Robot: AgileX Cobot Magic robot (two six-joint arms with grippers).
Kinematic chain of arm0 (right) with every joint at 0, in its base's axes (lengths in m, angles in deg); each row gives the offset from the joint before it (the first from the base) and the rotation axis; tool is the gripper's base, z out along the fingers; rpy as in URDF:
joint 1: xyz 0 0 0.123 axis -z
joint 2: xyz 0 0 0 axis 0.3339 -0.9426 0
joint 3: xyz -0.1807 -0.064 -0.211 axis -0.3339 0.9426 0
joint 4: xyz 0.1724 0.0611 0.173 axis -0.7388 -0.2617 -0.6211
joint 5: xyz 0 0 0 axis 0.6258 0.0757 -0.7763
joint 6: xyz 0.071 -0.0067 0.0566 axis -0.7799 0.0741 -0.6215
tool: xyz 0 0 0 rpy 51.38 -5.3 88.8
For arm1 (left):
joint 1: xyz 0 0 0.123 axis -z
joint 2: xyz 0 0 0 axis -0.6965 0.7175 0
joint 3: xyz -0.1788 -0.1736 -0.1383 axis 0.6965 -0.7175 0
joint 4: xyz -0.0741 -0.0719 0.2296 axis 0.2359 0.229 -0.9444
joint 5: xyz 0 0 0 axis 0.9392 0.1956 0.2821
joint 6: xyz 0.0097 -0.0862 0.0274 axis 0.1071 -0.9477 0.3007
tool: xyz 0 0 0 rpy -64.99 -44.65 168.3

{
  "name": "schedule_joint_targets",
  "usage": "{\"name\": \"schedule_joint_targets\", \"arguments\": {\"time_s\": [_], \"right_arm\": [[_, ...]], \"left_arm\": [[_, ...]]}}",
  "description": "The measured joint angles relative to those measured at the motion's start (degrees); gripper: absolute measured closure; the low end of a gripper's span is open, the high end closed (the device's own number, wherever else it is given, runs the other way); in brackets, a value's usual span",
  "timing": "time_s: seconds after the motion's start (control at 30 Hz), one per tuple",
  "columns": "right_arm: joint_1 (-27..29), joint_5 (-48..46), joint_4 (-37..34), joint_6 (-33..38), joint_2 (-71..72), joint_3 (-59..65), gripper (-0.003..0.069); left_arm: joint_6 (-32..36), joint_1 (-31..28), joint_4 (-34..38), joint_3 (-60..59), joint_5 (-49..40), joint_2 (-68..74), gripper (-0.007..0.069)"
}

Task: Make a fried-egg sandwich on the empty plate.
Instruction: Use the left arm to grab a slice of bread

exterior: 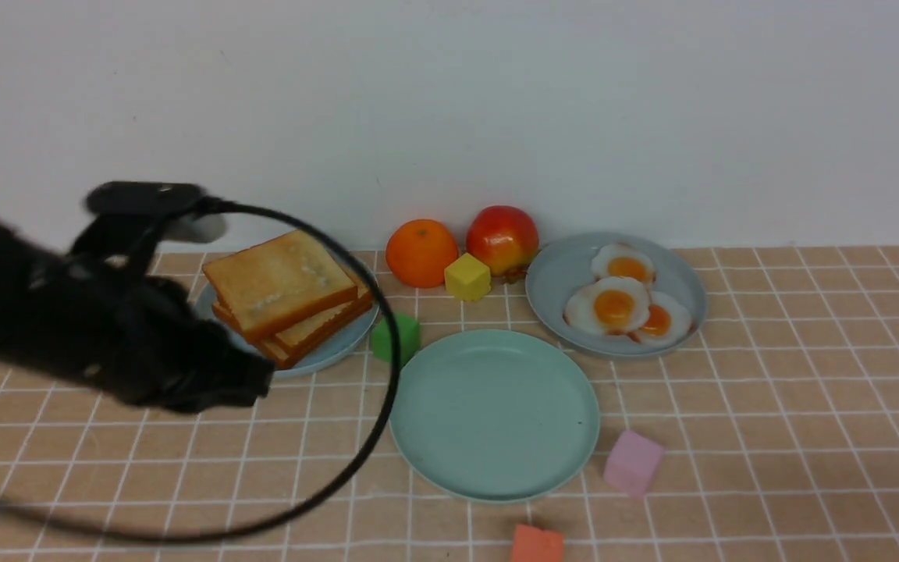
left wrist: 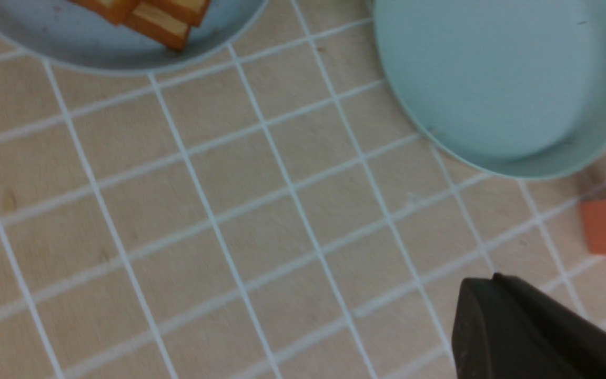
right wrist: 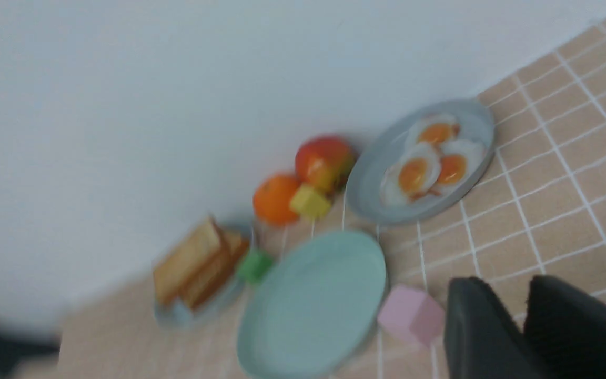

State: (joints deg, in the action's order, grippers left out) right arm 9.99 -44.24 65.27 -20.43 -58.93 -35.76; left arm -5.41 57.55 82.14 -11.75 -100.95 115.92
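Left gripper [left wrist: 492, 295] closed, holding nothing.

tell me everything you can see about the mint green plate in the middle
The mint-green plate is round and shallow, with a low raised rim and a flat matte floor that looks like plastic. It is empty apart from a tiny dark speck or two. It lies flat on the tan tiled surface. A green cube sits by its far-left rim and a pink cube by its near-right rim; contact is unclear. A black cable crosses its left edge in the front view.
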Motion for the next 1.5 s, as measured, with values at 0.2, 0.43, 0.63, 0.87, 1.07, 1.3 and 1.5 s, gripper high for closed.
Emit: {"name": "schedule_joint_targets", "arguments": {"time_s": [0.2,0.43,0.63,0.87,1.07,1.3,1.5], "right_arm": [[-5.0,-25.2,3.7,20.4,-16.3,-24.5,0.0659],[-5.4,-31.7,3.4,27.5,-25.4,-32.7,0.0672],[-5.4,-31.7,1.0,27.9,-26.2,-32.7,0.0671],[-5.4,-31.8,-0.3,28.1,-26.2,-32.7,0.0668],[-5.4,-31.8,-1.4,28.1,-26.2,-32.7,0.0661],[-5.4,-31.8,-1.6,28.1,-26.3,-32.7,0.0658],[-5.4,-31.7,-2.1,28.1,-26.3,-32.7,0.0657]], "left_arm": [[2.0,0.2,-9.0,15.4,0.6,13.8,0.0638],[7.0,0.2,-18.1,30.4,-0.8,26.8,0.0568],[12.4,0.2,-20.2,36.2,-0.6,33.7,0.0335],[14.2,0.2,-20.4,36.4,3.0,38.3,0.021],[14.7,0.2,-20.4,36.5,5.1,40.4,0.02],[16.9,0.2,-21.2,36.7,5.1,41.9,0.02],[16.9,0.2,-21.6,37.0,5.1,42.4,0.0256]]}}
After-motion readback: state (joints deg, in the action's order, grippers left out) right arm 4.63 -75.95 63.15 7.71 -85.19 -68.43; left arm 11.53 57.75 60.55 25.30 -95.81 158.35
